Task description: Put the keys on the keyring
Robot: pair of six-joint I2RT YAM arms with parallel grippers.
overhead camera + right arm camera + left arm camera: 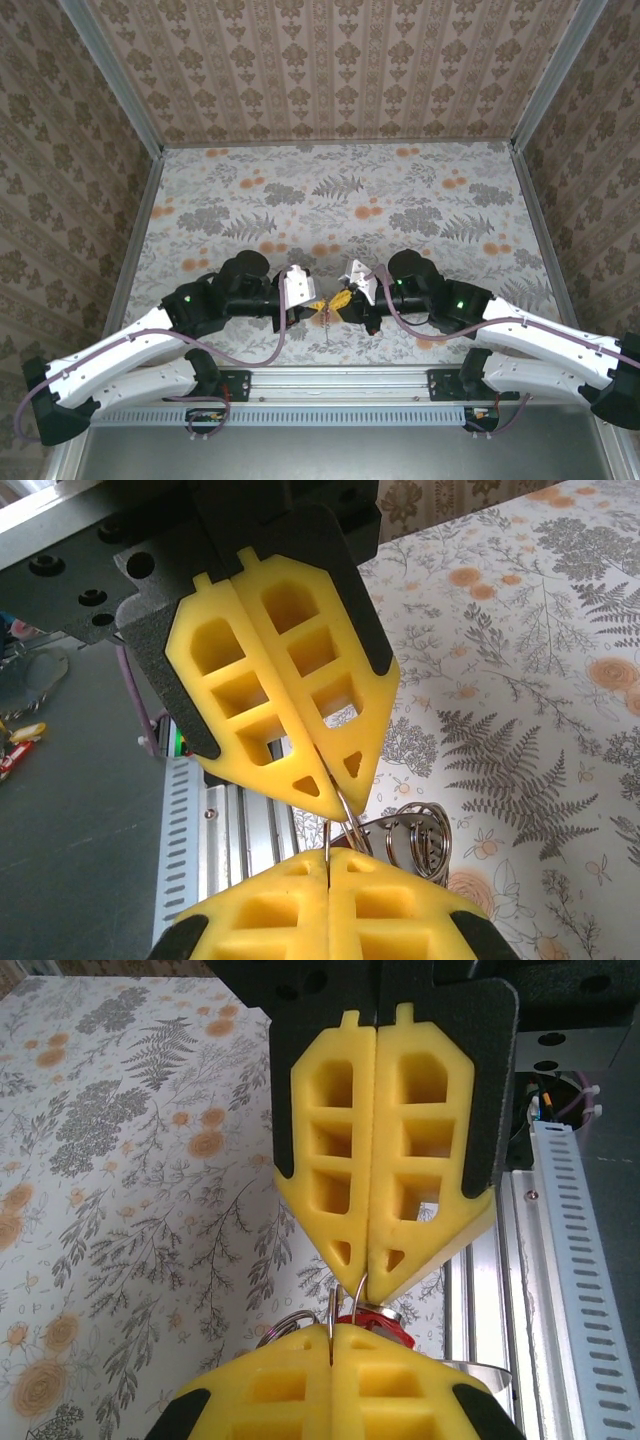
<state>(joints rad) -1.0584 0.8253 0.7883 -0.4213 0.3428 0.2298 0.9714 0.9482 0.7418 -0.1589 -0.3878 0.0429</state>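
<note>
Both grippers meet tip to tip well above the table, a little in from its near edge, left gripper [322, 303] facing right gripper [347, 298]. In the left wrist view my left gripper [332, 1328] is shut on a thin grey wire of the keyring [330, 1308], and the right gripper [368, 1278] pinches another strand from the opposite side. The red key [379, 1321] sits right behind my left pads, partly hidden. In the right wrist view my right gripper [328, 857] is shut on the keyring [346, 811], with the left gripper [340, 792] clamped on it too.
A bunch of small steel split rings [426, 836] on a metal plate hangs beside the pads. The aluminium rail [340, 385] runs along the near edge, well below both grippers. The floral table [340, 200] stretches away behind, walled on three sides.
</note>
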